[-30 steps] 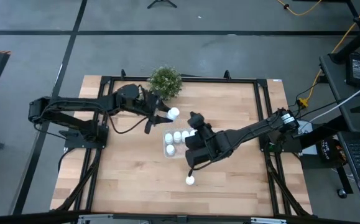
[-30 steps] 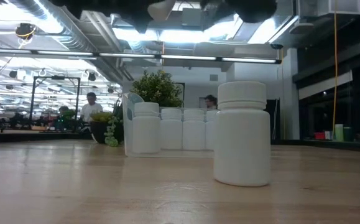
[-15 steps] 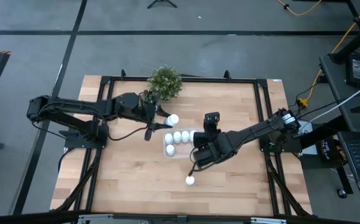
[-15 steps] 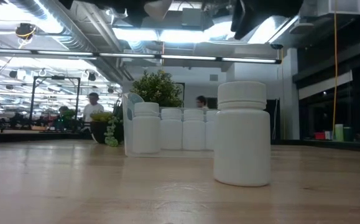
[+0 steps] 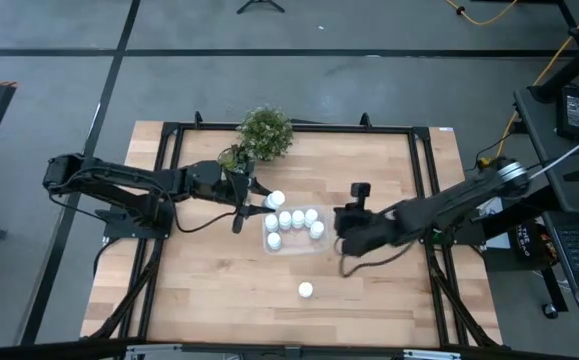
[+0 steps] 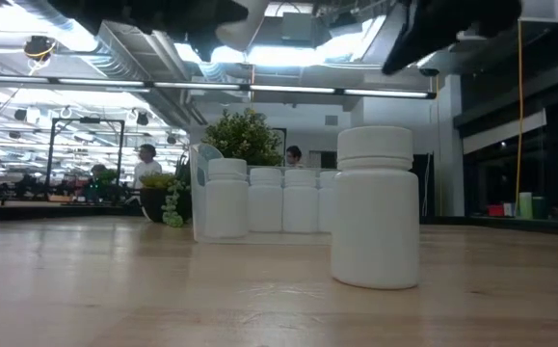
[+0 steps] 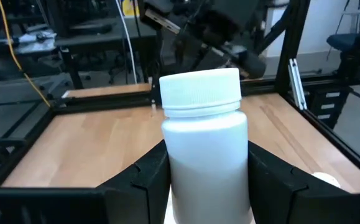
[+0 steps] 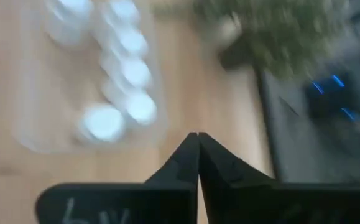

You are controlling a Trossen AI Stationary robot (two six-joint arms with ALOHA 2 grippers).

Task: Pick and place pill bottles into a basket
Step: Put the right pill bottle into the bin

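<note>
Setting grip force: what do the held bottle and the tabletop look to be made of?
The held bottle, clamped in the left end effector, looks like opaque white plastic, matte body, ribbed cap. The tabletop looks like light wood planks with visible grain, lightly sheened.

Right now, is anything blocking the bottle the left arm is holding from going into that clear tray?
Nothing visible. The left end effector holds a pill bottle just beside the basket, near its far left corner. The right end effector sits off the basket's right side, not in the path. Bottles already fill part of the basket.
</note>
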